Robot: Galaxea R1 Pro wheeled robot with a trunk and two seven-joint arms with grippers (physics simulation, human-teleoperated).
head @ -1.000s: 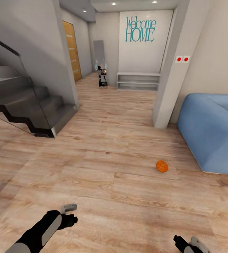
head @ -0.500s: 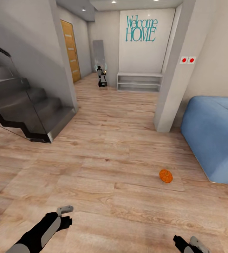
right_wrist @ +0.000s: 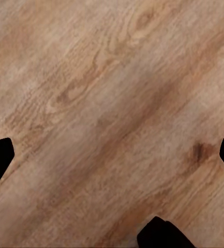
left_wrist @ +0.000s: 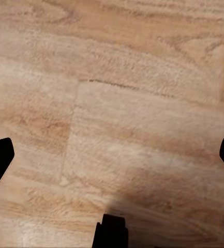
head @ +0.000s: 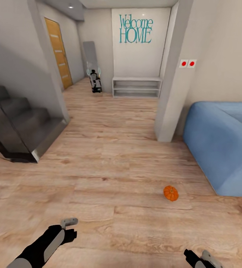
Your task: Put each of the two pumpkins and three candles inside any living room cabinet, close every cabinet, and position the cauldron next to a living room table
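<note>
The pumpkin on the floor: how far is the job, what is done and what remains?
Nothing looks done from here. One pumpkin lies on the wooden floor near the blue sofa, not in a cabinet. Both grippers, left and right, are open and empty over bare floor. Left to do: pick it up and store it; the other items are not visible here.

pumpkin on floor – sofa rt

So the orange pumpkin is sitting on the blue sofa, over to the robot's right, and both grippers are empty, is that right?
Not quite. The pumpkin sits on the wooden floor, a little in front of the blue sofa, not on it; the head view shows this. It is to the robot's right, and the wrist views show nothing between either gripper's fingers.
</note>
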